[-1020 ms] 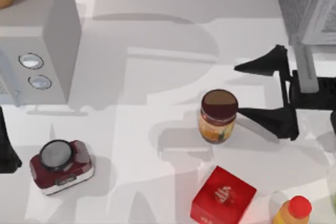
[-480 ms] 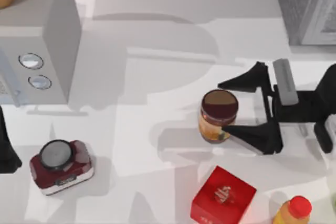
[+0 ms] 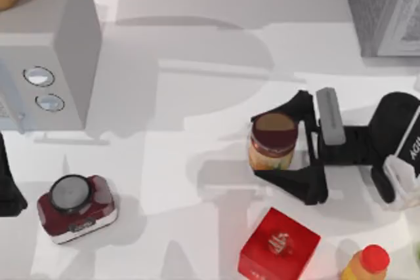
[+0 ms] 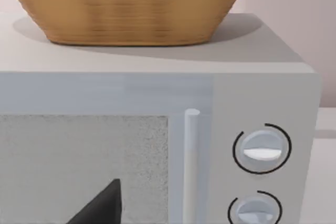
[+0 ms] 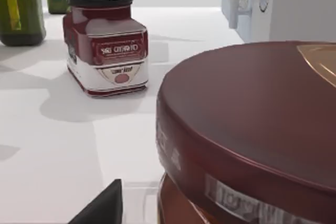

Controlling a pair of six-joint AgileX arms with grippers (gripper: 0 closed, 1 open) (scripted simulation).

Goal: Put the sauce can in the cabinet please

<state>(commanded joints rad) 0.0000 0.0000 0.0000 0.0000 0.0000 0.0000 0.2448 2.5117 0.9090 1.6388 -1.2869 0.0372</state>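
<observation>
Maroon-brown lid and yellow-orange label, that's the sauce can (image 3: 273, 143), standing upright on the white table (image 3: 197, 63) a bit right of centre in the top view; the right gripper (image 3: 268, 142) has its two black fingers spread wide with the can sitting between them, one fingertip (image 3: 289, 105) on the far side of the lid and the other along the near side; jaws are released, not squeezing, and I can't tell if either finger actually touches the label; the right wrist view has the can's dark lid (image 5: 252, 114) looming huge right in front of the camera, so it's very close in.

The cabinet (image 3: 384, 8) is up in the far right corner of the top view, speckled dark-grey side with a lighter framed front, well apart from the can.

Other stuff around: a red cube box (image 3: 279, 246) just on the near side of the can; an orange bottle with a red cap (image 3: 367, 263) near the bottom right edge; a squat dark-red jar with a black lid (image 3: 77, 206) over on the left; a light-grey microwave with two round knobs (image 3: 49, 57) at far left, with a woven basket (image 4: 131, 3) on top of it.

Left arm (image 3: 8, 181) is parked at the left edge of the table; can't tell whether its jaws are apart or closed.
</observation>
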